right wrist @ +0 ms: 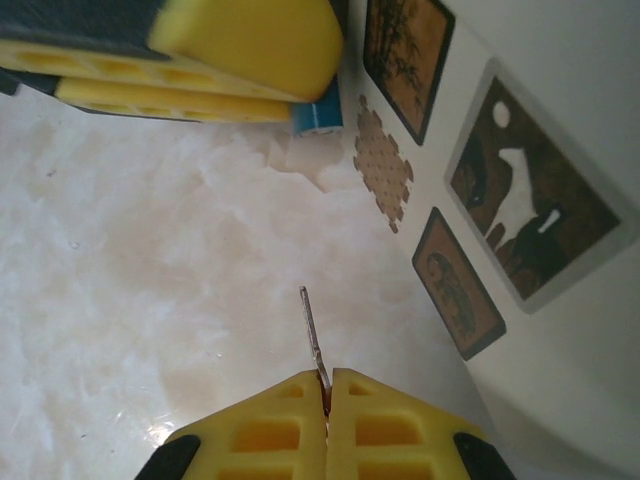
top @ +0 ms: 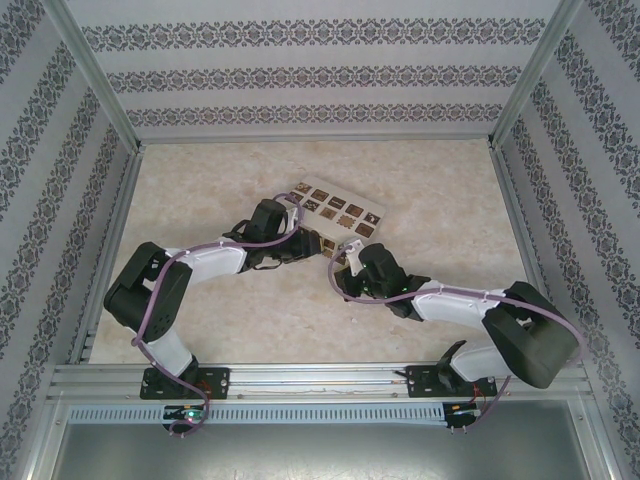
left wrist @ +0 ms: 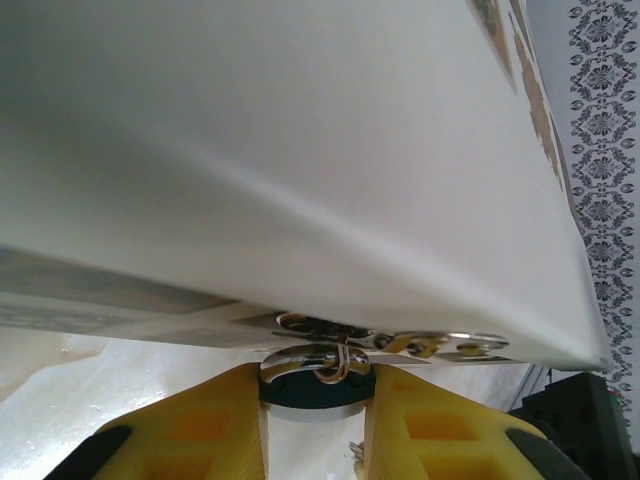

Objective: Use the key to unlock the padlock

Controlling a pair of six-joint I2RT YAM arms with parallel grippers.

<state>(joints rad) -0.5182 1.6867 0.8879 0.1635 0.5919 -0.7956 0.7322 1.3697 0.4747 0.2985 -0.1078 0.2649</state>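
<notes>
Padlock [left wrist: 318, 388]: half hidden, pinched by left hand [left wrist: 318, 402] beside white box [left wrist: 300, 150].
Key [right wrist: 312, 330]: blade only, clamped in right hand [right wrist: 327, 385].

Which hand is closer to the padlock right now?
Left. The left hand grips the padlock; the right hand, holding the key, sits apart from it.
</notes>
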